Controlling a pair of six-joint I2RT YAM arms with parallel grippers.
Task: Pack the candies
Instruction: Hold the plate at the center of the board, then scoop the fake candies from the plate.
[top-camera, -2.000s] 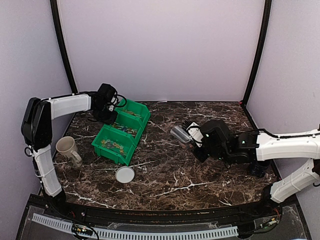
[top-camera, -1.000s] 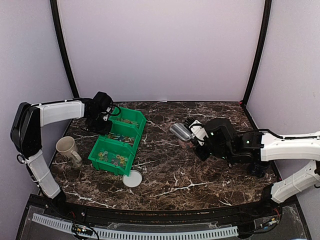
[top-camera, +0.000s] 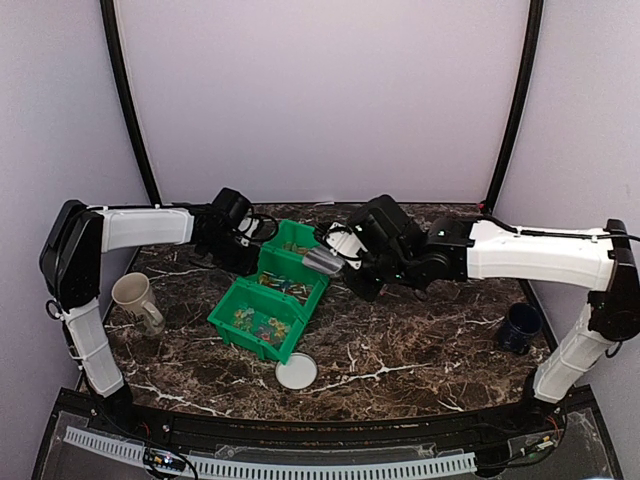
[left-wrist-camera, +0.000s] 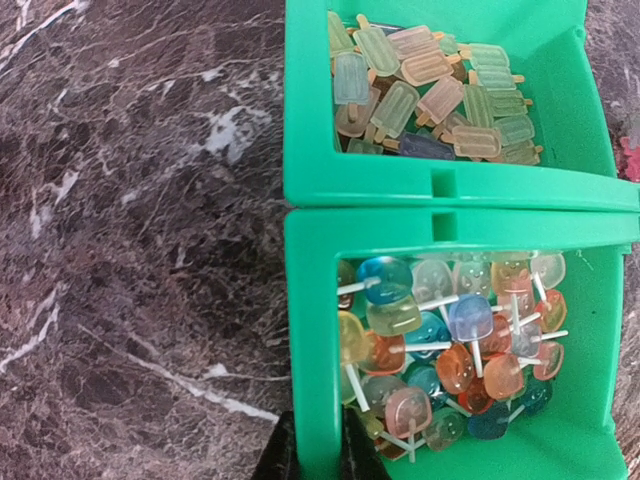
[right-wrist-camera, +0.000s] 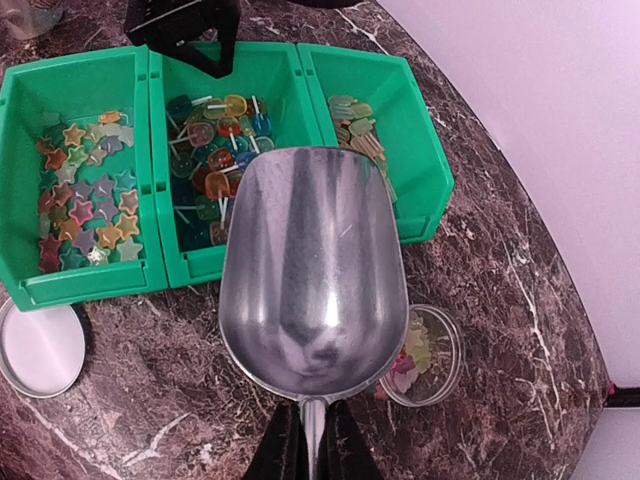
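The candies fill a green three-compartment bin (top-camera: 268, 325): stars (right-wrist-camera: 85, 190), lollipops (left-wrist-camera: 450, 340) and popsicle shapes (left-wrist-camera: 430, 90). My left gripper (left-wrist-camera: 318, 455) is shut on the bin's side wall at the lollipop compartment. In the top view it (top-camera: 250, 248) sits at the bin's far left edge. A metal scoop (right-wrist-camera: 310, 270) is held by its handle in my shut right gripper (right-wrist-camera: 312, 445). The scoop is empty and hovers over the bin's right edge, by the lollipop and popsicle compartments. From above, the scoop (top-camera: 322, 262) is over the bin's far right part.
A clear round tub (right-wrist-camera: 425, 355) with a few candies stands on the marble just under the scoop's right side. A white lid (top-camera: 296, 372) lies in front of the bin. A beige mug (top-camera: 135, 298) stands at left, a dark blue mug (top-camera: 520, 327) at right.
The left gripper has dragged the bin rightward toward the middle, and the lid has shifted right with it. The right arm has swung left, bringing the scoop over the bin and uncovering the dark mug.
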